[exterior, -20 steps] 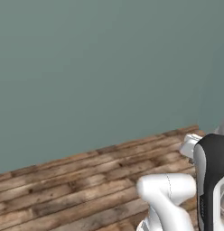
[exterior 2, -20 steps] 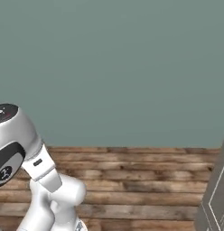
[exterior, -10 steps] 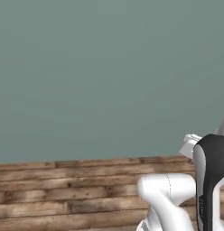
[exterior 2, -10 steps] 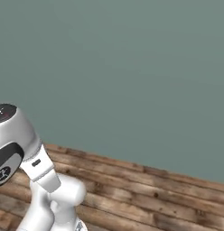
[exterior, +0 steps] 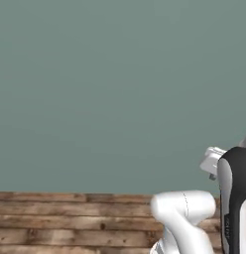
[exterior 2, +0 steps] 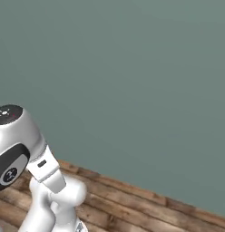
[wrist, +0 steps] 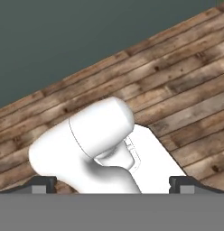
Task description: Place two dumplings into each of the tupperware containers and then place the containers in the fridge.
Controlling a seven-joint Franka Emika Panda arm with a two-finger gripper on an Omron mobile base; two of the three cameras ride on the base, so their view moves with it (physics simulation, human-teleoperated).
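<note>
gripper spread wide, fingertips far apart at the two lower corners of the hand view, nothing pinched between them. pointed down at a plank floor that runs diagonally past the tips, with a teal-grey wall meeting it beyond, toward the far side from the fingers. facing the same wall in the left base view, floor as a strip below it, level with the arm's elbow. wall again in the right base view, floor slanting down to the right behind the arm. cannot tell where the dumplings, containers or fridge lie relative to the gripper: just wall, floor and the robot's own arm and base ahead of it and beneath it.
</note>
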